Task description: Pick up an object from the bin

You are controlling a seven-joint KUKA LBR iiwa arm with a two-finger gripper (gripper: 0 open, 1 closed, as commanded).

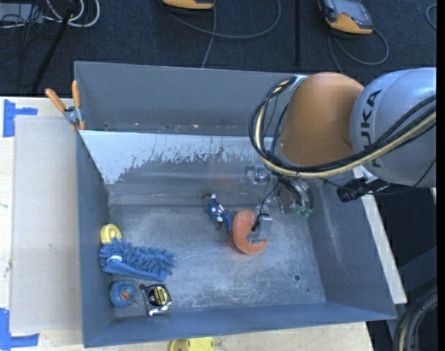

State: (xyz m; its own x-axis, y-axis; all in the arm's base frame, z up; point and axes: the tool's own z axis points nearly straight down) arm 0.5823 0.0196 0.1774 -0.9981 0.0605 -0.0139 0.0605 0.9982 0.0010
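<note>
My tool sits low against the orange crescent-shaped piece mid-floor in the grey bin, probably to take it. I cannot tell whether the tool is apart or together. A small blue toy lies just beside the crescent. Well apart at the left are a blue fringed cloth and a tape measure.

1. You have an orange, crescent-shaped piece, thick and smoothly curved.
2. It lies on the floor of the bin, a little right of centre, with its hollow side turned to the right.
</note>
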